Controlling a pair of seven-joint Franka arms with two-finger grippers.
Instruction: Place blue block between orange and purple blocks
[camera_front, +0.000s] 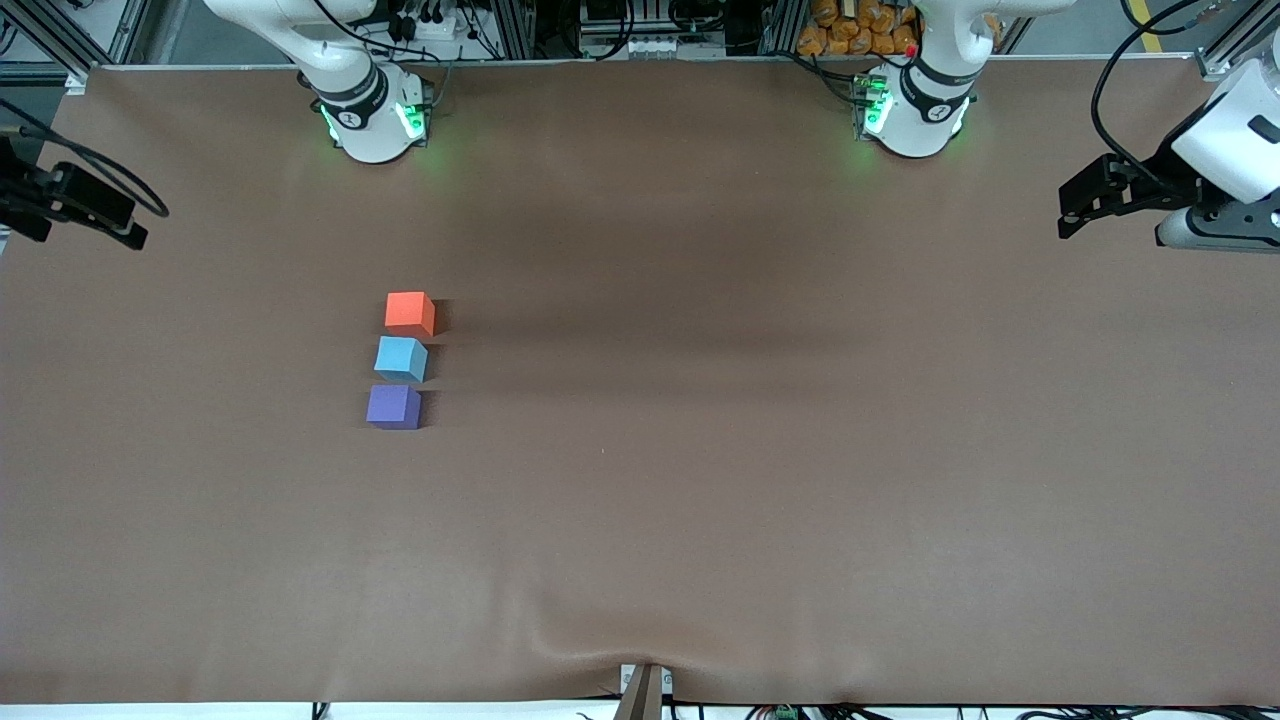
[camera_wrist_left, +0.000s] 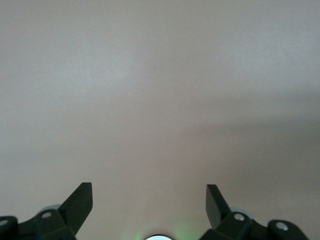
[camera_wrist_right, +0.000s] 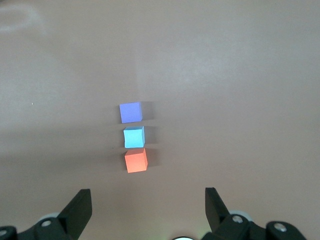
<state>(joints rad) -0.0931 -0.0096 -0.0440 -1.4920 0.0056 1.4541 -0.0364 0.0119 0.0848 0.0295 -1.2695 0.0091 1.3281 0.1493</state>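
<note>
**Inspector:** Where does the blue block (camera_front: 401, 358) stand?

**Assistant:** On the table (camera_front: 760, 450), toward the right arm's end, in a row of three. The orange block (camera_front: 410, 312) sits just beside it, farther from the front camera; the purple block (camera_front: 394, 406) just beside it, nearer. Narrow gaps separate them, and blue is turned slightly out of square. The placement looks done.

**Inspector:** Handling?

**Assistant:** Judged light, matte, probably a little soft, so not slippery or fragile. Any regrasp should pinch the two free side faces, those not facing its neighbours.

**Inspector:** Arms?

**Assistant:** Both wait, drawn back. The right gripper (camera_wrist_right: 148, 207) is over the table's edge at its own end, fingers spread and empty, its wrist view looking onto the row. The left gripper (camera_wrist_left: 149, 202) is over bare table at its end, likewise spread wide, holding nothing.
</note>
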